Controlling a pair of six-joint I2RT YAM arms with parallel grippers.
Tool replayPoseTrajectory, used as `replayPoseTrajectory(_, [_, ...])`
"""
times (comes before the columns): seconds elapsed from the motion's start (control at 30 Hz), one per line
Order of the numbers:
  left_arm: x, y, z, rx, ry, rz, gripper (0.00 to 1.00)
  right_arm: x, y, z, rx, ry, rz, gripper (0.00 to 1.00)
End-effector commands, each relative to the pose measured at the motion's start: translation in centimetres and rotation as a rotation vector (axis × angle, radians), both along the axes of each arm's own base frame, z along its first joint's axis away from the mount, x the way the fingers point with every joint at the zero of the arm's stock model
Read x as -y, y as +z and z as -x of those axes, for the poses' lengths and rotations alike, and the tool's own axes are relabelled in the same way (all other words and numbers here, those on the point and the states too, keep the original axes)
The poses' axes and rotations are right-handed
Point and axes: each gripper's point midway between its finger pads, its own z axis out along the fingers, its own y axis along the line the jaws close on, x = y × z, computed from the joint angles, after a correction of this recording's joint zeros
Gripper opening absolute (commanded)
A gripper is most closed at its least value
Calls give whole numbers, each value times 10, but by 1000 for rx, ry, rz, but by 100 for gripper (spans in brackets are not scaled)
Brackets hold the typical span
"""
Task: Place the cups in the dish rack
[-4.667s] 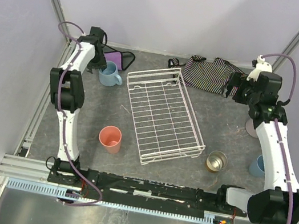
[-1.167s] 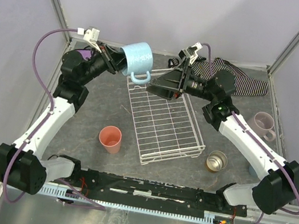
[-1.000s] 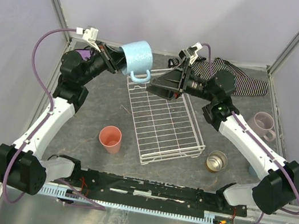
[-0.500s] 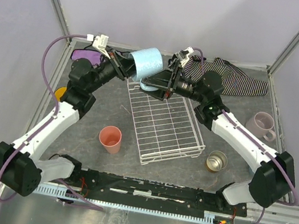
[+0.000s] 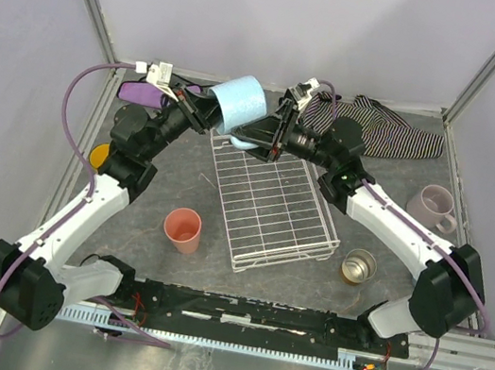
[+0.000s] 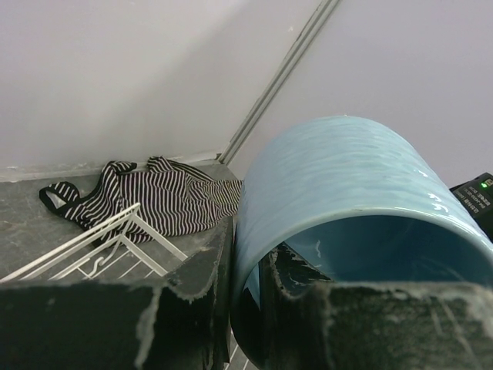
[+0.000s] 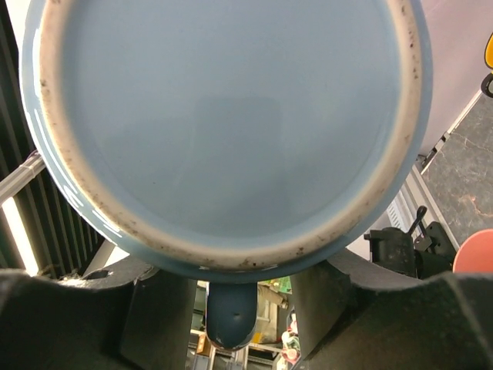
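While the left gripper (image 5: 208, 113) pinched the rim wall of the light blue mug (image 5: 241, 105) above the dish rack's (image 5: 274, 199) far end, the right gripper (image 5: 256, 136), fingers spread beside its handle, faced a stiff, glazed, probably slippery cup best gripped across the wall.

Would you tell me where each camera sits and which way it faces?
Top external: above, behind the bases, looking down on the dish rack; both arms show, left gripper and right gripper both at the light blue mug.
Left wrist: looks along its fingers past the mug's rim to the striped cloth.
Right wrist: faces the mug's base; its fingers flank the handle.
Shared: all show the mug.
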Motion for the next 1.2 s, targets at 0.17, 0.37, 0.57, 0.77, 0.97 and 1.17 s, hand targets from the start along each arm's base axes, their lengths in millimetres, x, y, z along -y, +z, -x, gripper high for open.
replayPoseTrajectory(0.17, [8, 50, 11, 135, -51, 67, 3, -9, 30, 12, 92, 36, -70, 55])
replayPoseTrajectory(0.37, [7, 48, 10, 134, -46, 66, 3, -9, 28, 15, 91, 45, -64, 31])
replayPoseTrajectory(0.57, [5, 41, 7, 128, -24, 56, 3, -9, 24, 14, 97, 40, -29, 1])
replayPoseTrajectory(0.77, [2, 32, 0, 98, 12, 28, 25, -6, 21, 18, 137, 32, 35, 1])
replayPoseTrajectory(0.97, [-3, 22, -6, 71, 51, 21, 64, -2, 24, 17, 168, 14, 46, 1])
replayPoseTrajectory(1.17, [-9, 10, -7, 31, 78, -3, 100, 12, 21, -2, 170, -47, 71, 1])
